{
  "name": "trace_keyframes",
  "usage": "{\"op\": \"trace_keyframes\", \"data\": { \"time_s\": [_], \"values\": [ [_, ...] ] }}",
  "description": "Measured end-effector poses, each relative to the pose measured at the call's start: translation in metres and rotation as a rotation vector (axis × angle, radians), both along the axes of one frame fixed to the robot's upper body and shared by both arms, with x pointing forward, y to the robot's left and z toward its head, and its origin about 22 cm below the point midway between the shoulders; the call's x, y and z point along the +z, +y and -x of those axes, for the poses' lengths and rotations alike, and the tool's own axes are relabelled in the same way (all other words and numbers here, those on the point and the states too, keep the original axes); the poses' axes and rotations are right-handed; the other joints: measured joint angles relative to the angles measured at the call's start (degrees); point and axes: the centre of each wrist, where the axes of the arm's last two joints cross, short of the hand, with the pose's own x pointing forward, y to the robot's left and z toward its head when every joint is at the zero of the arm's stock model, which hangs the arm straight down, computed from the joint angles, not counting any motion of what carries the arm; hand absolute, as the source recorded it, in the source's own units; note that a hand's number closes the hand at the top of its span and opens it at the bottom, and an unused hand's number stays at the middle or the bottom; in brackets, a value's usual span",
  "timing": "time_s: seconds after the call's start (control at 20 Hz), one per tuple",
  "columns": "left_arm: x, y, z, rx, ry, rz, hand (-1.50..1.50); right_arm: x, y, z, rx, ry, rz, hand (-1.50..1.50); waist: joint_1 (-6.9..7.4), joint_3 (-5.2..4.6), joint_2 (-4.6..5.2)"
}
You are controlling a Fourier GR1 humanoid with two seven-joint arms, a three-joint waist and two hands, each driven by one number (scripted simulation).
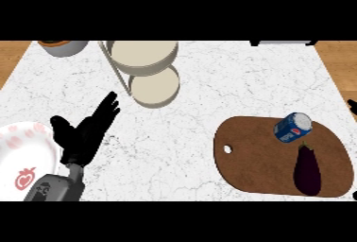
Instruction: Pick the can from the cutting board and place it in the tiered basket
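Left hand [82, 134] open, Pepsi can [293, 127] on cutting board [258, 160]

Blue can [293, 127], purple eggplant [307, 169], brown cutting board [258, 160], white-veined marble counter [230, 80].

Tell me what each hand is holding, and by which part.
Nothing. The left hand is open and empty; the can stands free on the board.

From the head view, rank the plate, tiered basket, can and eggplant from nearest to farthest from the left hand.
Measured from the left hand, open at the lower left:
1. Plate, touching distance to its left at the counter edge.
2. Tiered basket, up and to its right.
3. Can, across on the cutting board, upper part.
4. Eggplant, on the board below the can, slightly farther.
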Motion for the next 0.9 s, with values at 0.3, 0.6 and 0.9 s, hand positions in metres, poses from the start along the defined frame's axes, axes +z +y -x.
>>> {"op": "trace_keyframes", "data": {
  "time_s": [0.3, 0.6, 0.9],
  "values": [
    [0.010, -0.001, -0.008, -0.006, -0.006, 0.004, 0.00, -0.005, 0.028, 0.002, -0.085, 0.026, 0.129, -1.50, 0.46, 0.06, 0.16],
    [0.007, 0.000, -0.007, -0.004, -0.004, 0.000, 0.00, -0.031, 0.043, 0.008, -0.111, 0.074, 0.180, -1.50, 0.54, 0.08, 0.20],
    [0.002, -0.004, -0.006, -0.009, -0.010, 0.007, 0.00, -0.057, 0.036, 0.003, -0.138, 0.105, 0.228, -1.50, 0.65, 0.09, 0.22]
  ]
}}
